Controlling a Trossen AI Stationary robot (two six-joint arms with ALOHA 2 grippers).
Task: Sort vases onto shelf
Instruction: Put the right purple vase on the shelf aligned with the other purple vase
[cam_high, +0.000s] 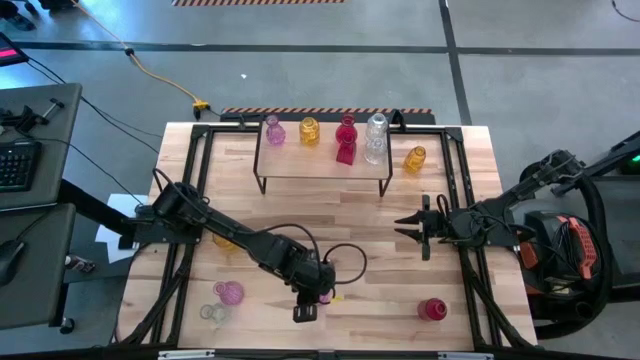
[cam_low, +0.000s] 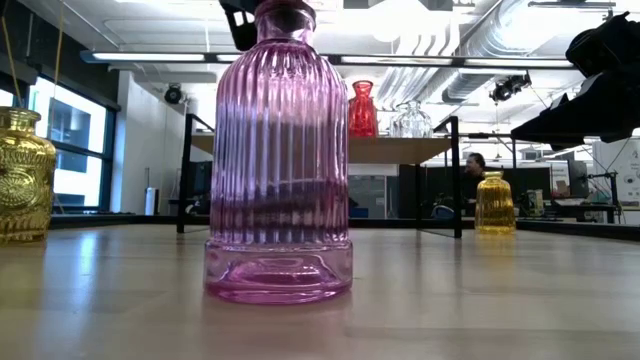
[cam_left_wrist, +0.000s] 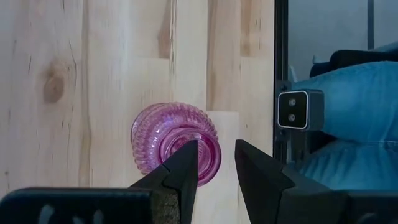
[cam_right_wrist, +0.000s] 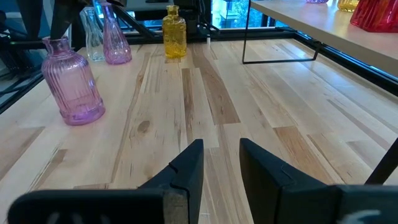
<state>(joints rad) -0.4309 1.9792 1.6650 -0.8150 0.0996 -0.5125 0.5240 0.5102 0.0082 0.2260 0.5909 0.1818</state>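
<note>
A pink ribbed vase stands upright on its base near the table's front edge. My left gripper hangs over its mouth, pointing steeply down, fingers apart. One finger covers the mouth and the other stands outside the neck. At the far side, the shelf carries a pink, a yellow, a red and a clear vase. My right gripper waits open at the right, holding nothing. My left gripper stands at the top of the pink vase's neck, coming from above. One finger hides the mouth, so I cannot tell whether it touches the glass. The vase stays upright on the table.
A yellow vase stands right of the shelf, and another is under my left arm. A pink and a clear vase are at the front left, a red one at the front right. Bare wood lies mid-table.
</note>
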